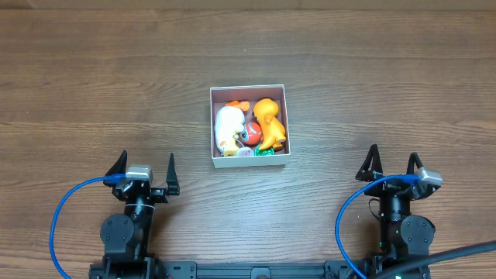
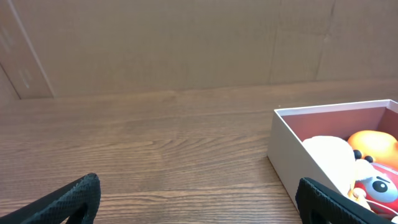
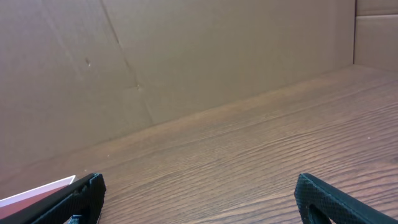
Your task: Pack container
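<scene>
The container (image 1: 249, 91) is a white-walled square box at the table's middle. It holds a white duck toy (image 1: 229, 126), an orange toy (image 1: 269, 118), a red ball-like toy (image 1: 252, 132) and a green piece (image 1: 264, 152). My left gripper (image 1: 145, 167) is open and empty at the near left, well short of the box. My right gripper (image 1: 394, 163) is open and empty at the near right. In the left wrist view the container (image 2: 292, 152) shows at the right with the toys inside. In the right wrist view only the container's corner (image 3: 37, 191) shows at the lower left.
The wooden table (image 1: 93, 85) surrounds the box. A brown cardboard wall (image 2: 186, 43) stands behind the table. Blue cables (image 1: 58, 221) loop by each arm base.
</scene>
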`<state>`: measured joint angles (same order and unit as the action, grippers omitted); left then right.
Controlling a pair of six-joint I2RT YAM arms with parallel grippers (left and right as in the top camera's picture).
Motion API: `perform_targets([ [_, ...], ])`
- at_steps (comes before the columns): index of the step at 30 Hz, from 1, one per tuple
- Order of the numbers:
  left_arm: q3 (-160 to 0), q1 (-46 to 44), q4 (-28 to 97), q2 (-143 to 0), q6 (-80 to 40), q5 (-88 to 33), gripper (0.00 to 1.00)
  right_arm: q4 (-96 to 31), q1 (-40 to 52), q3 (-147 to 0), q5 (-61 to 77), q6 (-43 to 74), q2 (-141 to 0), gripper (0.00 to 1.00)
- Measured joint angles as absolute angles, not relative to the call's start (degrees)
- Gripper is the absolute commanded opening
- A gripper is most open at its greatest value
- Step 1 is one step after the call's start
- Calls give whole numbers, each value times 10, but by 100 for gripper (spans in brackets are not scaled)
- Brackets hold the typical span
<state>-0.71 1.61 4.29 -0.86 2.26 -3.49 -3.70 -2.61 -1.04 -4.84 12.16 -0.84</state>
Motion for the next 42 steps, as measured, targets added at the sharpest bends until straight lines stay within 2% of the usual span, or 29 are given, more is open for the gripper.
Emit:
perform_targets([
  [42,-7,16,43,-9,32,-35,100,-37,-26,-10,-49,121,-8,100],
])
